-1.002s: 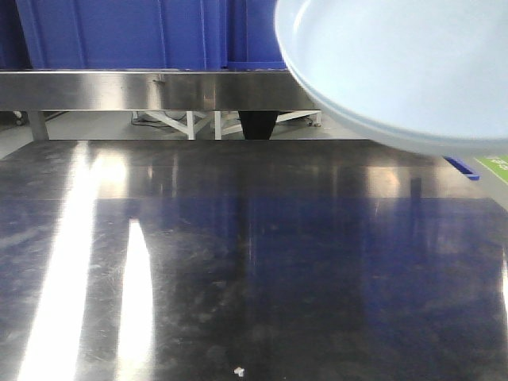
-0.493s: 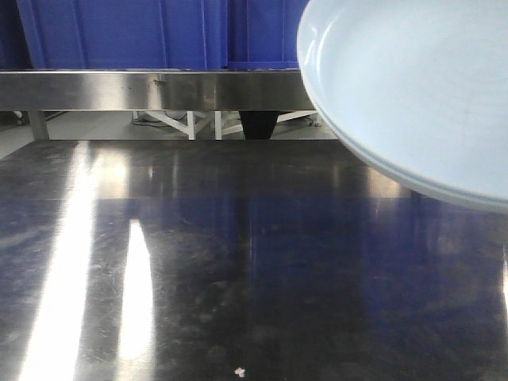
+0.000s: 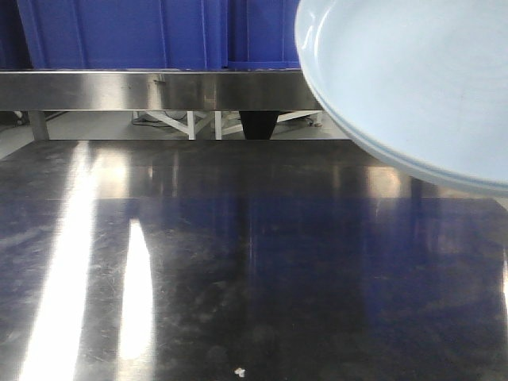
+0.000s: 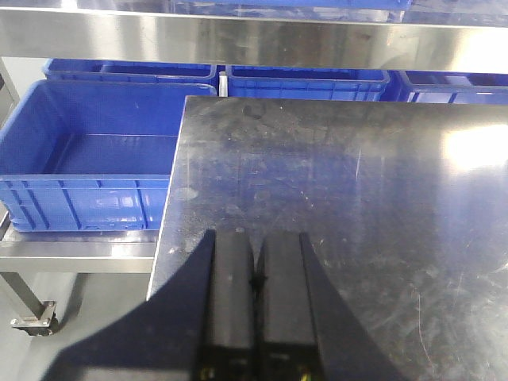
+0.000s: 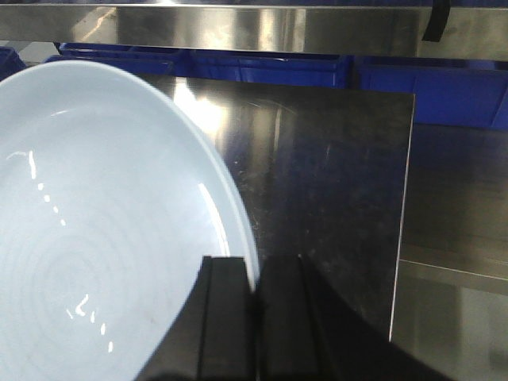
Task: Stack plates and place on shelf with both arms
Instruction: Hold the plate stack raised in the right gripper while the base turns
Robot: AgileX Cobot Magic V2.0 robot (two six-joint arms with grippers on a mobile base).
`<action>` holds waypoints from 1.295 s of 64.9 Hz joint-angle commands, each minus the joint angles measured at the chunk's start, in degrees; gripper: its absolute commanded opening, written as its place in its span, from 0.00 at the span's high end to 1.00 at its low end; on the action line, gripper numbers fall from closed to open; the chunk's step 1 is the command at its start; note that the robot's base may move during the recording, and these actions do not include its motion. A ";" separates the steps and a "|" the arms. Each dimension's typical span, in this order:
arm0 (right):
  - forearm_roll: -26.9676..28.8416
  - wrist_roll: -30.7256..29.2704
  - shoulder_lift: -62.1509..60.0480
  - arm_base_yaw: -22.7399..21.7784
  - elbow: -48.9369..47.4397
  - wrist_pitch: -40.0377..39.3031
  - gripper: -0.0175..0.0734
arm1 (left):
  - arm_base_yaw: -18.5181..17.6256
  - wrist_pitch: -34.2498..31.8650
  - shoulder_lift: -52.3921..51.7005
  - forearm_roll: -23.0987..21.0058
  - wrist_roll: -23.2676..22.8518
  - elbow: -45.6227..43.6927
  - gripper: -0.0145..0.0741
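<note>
Your right tool clamps the plates by their rim above the table; your left tool is closed, empty.

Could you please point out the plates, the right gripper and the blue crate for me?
plates (image 5: 103,238): right wrist view, the glossy inner surface.
right gripper (image 5: 255,274): right wrist view, between its fingertips at the plate rim.
blue crate (image 4: 79,202): left wrist view, its front wall.

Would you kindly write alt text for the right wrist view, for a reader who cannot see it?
The right gripper grips the rim of a pale blue plate that fills the left of the frame, above a steel table. Blue bins sit beyond it under a steel shelf.
</note>
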 commanded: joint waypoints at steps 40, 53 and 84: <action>0.61 -0.12 -0.13 -0.37 -1.77 -5.53 0.79 | -0.10 -4.71 -0.13 0.38 -0.55 -1.75 0.74; 0.61 -0.12 -0.13 -0.37 -1.77 -5.53 0.79 | -0.10 -4.71 -0.13 0.38 -0.55 -1.75 0.74; 0.61 -0.12 -0.13 -0.37 -1.77 -5.53 0.79 | -0.10 -4.71 -0.13 0.38 -0.55 -1.75 0.74</action>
